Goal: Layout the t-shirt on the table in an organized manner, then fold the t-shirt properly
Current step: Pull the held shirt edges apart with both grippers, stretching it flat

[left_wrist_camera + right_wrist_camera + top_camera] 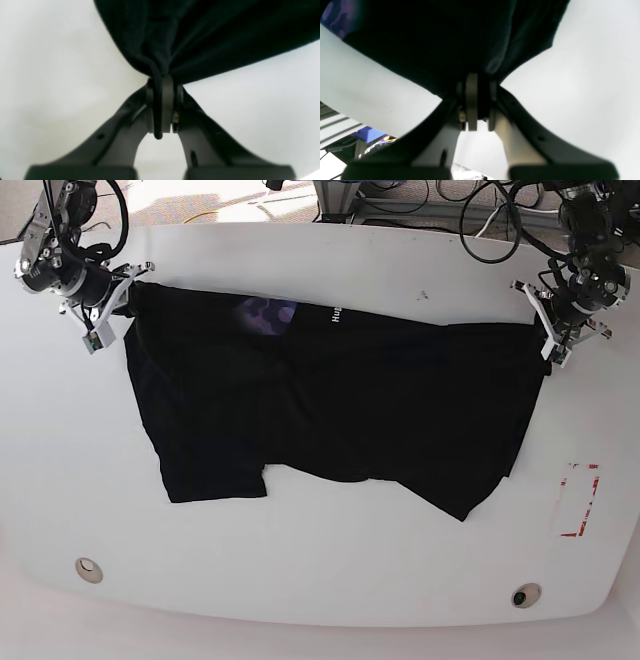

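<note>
At the near edge of the table (330, 590) you had two small round holes (88, 569), one toward each near corner. A red tape rectangle (578, 500) lay beside the right edge as the base view showed it. The t-shirt (330, 410) was held up over the middle of the table, its loose edge toward the near edge and its upper edge stretched toward the far edge. White lettering (337, 316) and a purplish patch (266, 314) sat along that far edge of the cloth. Your left gripper (163, 82) had its fingers clamped on a bunched fold of the t-shirt near the far right corner. Your right gripper (477, 85) had its fingers clamped on the cloth near the far left corner.
</note>
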{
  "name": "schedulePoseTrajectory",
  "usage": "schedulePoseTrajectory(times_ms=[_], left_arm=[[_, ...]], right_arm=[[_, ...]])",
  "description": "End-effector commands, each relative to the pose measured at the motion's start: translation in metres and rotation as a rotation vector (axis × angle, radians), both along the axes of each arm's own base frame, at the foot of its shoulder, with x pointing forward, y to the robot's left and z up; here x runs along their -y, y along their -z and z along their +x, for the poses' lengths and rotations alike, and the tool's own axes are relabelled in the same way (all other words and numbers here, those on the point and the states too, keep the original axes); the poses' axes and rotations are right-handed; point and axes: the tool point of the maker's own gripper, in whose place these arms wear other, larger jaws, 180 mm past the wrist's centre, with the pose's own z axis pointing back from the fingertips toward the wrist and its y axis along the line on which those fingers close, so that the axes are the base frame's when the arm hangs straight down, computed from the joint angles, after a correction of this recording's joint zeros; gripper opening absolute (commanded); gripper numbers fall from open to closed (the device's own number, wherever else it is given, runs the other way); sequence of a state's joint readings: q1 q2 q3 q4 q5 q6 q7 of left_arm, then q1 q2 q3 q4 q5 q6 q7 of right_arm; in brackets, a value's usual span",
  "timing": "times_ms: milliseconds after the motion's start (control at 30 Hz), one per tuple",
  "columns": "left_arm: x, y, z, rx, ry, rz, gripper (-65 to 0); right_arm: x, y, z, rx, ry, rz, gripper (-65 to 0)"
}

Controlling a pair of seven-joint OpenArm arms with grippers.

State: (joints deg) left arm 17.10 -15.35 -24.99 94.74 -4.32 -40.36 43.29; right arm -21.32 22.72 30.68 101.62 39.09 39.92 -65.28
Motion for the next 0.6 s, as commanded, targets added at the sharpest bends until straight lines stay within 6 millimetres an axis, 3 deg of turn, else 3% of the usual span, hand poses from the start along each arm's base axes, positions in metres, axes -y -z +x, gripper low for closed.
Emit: schedulePoseTrajectory(times_ms=[0,300,567], left_arm=[[-0.006,-0.017,-0.001,0.035,0.028,0.043,-65.0],[0.004,-0.021,-0.033,0.001,0.078,0.075,-65.0],[0.004,-0.011,-0.059,-0.062,0.082,0.072,-65.0]], right_arm=[[0.007,-0.008,0.001,0.000,-0.015,-0.032,-61.0],[0.014,-0.005,-0.015,-0.052,-0.040,-0.061,-61.0],[0.013,-0.011,-0.030,-0.069,-0.084,-0.103,-61.0]])
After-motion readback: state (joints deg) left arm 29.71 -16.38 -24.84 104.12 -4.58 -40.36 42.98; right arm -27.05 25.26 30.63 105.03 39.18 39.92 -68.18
